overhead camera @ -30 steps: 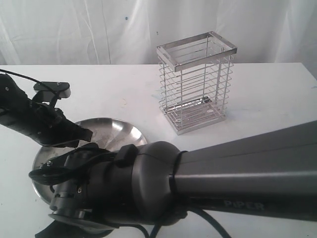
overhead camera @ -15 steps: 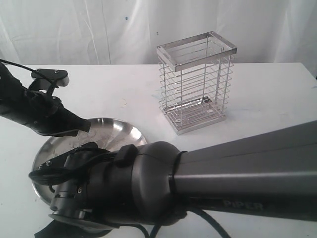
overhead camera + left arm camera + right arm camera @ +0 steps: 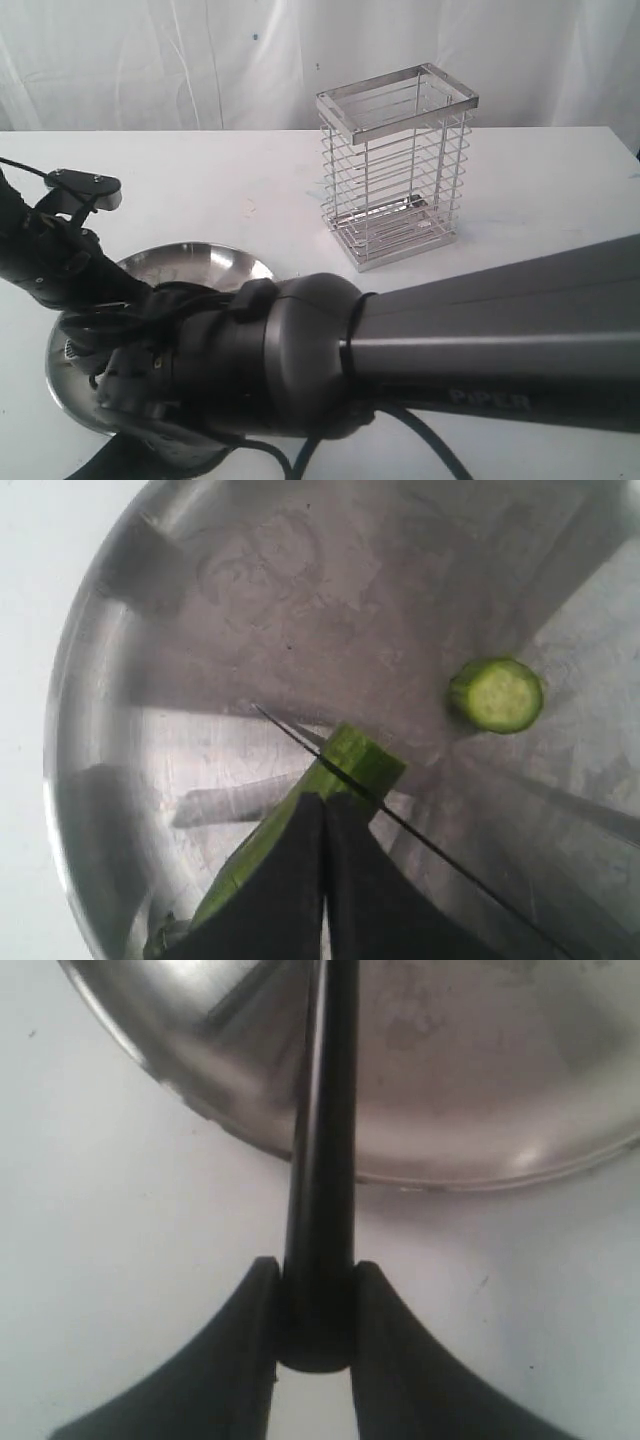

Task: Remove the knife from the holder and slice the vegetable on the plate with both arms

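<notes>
on the plate (image 3: 120, 730), knife (image 3: 322, 1160) laid across the cucumber (image 3: 355, 765)
the plate sits at eight o'clock from the holder (image 3: 395, 180). our right claw (image 3: 316, 1275) clamps the knife's black handle; our left claw (image 3: 325, 805), closed tight, presses on the cucumber. we judge it firm but slick, apt to roll, best pinned behind the blade; one slice (image 3: 497, 694) lies apart.
</notes>
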Tool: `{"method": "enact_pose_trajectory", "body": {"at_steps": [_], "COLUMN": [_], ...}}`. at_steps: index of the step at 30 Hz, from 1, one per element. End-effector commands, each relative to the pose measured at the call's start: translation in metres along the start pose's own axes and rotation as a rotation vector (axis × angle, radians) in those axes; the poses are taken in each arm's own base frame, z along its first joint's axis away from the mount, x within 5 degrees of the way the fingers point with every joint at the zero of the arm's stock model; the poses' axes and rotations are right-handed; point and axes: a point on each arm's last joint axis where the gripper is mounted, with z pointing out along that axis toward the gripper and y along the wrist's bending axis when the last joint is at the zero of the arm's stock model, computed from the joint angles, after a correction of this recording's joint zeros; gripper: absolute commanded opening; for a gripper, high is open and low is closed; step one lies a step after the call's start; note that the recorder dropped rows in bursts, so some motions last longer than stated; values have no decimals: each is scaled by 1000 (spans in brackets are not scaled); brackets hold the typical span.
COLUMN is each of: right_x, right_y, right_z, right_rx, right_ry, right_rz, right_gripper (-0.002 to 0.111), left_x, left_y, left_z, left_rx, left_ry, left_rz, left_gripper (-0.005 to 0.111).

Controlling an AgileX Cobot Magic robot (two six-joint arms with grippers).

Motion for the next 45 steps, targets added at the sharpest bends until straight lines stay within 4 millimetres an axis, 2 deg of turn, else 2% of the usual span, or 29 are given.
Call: {"method": "enact_pose_trajectory", "body": {"at_steps": [1,9,17,21,30,38,45], "right_x": [-10,-11,-3,0,-7,-21,-23], "right_y": [-9,-12,-7,-7,-11,-20,-21], "right_z": [-3,-2,13,13,7,4,4], "right_rx": [-32,-33,-65,-67,-44,-50,-53], "right_ry": [13,25,103,129,103,76,70], "right_rz": [-4,-4,-21,-17,-96,-81,-101], "right_gripper": [0,0,0,0,0,0,0], "left_x": [8,8,11,11,12,17,32], "left_y": [7,8,7,7,5,2,4], "left_z": [1,2,3,3,3,3,11], "left_rx": [-28,-32,-21,-20,-2,18,-6], "left_ry": [-23,-40,-23,-26,-9,49,48], "left_rz": [-42,-76,-92,-98,-120,-110,-115], "left_gripper": [0,0,0,0,0,0,0]}}
